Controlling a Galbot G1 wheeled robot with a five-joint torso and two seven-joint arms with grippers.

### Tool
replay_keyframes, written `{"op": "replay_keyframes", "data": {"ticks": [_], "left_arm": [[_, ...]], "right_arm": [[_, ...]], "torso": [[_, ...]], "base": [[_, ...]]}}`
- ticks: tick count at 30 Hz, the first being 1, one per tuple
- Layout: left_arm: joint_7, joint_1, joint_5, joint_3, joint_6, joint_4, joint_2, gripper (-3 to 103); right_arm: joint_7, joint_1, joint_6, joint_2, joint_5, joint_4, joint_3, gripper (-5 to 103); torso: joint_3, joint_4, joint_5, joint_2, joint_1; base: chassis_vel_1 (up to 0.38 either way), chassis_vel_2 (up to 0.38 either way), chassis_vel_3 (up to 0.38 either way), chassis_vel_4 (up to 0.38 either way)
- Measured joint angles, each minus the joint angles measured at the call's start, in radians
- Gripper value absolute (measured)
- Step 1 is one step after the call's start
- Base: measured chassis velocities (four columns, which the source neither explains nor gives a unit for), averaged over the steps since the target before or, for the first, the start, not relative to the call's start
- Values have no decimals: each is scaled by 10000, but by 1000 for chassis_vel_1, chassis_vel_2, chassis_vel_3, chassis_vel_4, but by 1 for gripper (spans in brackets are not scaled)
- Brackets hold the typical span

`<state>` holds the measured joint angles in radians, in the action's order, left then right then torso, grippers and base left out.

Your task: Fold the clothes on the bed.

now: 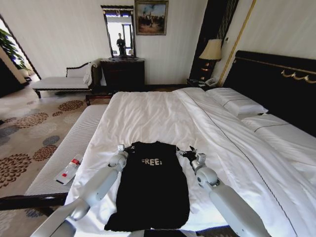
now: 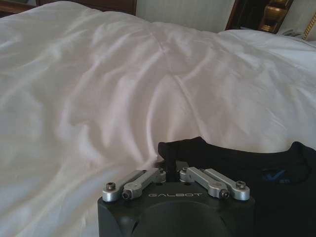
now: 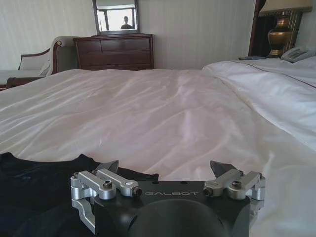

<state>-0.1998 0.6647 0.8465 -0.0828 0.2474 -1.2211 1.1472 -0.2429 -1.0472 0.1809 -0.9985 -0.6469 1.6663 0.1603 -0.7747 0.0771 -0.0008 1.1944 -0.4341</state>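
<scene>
A: What is seen largest?
B: The bed (image 1: 163,118), covered by a white duvet (image 1: 148,113), with pillows (image 1: 236,102) laid against the dark headboard (image 1: 276,84).

A: And where are the clothes?
B: A black T-shirt (image 1: 153,190) with white "FREE!" lettering is spread flat on the duvet at the foot end of the bed, well away from the headboard, its collar turned toward the far end of the bed.

A: How are the arms placed?
B: The left gripper (image 1: 123,150) is held at the T-shirt's left shoulder corner; in the left wrist view its fingers (image 2: 160,174) are drawn together over the black fabric edge, though whether cloth is pinched cannot be told. The right gripper (image 1: 187,154) is set at the T-shirt's right shoulder, and its fingers (image 3: 109,167) are spread apart above the duvet, just beside the fabric.
</scene>
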Motion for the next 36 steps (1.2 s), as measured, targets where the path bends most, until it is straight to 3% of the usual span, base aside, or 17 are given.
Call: {"op": "replay_keyframes", "data": {"ticks": [4,8,15,20,31,36], "left_arm": [[6,0,0,-16,2,37,59,4],[-24,2,15,-56,3,-70,59,2],[-59,-28,211,-101,54,-279,-142,2],[-28,-38,301,-122,68,-337,-188,2],[-112,29,362,-132,78,-453,-206,2],[-182,24,381,-154,85,-465,-197,2]], "right_arm": [[48,180,84,-41,-415,-265,-18,100],[248,687,265,-169,-1507,-856,-153,100],[1332,1838,563,-389,-2899,-2278,-586,100],[1823,2589,637,-661,-3355,-3175,-719,100],[2226,3005,673,-1111,-3398,-4238,-854,101],[2271,3061,755,-1206,-3339,-4468,-928,83]], "torso": [[0,0,0,0,-1],[-1,0,0,0,-1],[-1,-1,1,0,-1],[-1,-3,0,0,-1],[-1,-2,0,0,-1],[0,-1,0,0,-1]], "base": [[0,0,0,0],[0,0,0,0],[0,0,0,0],[0,0,0,0],[0,0,0,0],[0,0,0,0]]}}
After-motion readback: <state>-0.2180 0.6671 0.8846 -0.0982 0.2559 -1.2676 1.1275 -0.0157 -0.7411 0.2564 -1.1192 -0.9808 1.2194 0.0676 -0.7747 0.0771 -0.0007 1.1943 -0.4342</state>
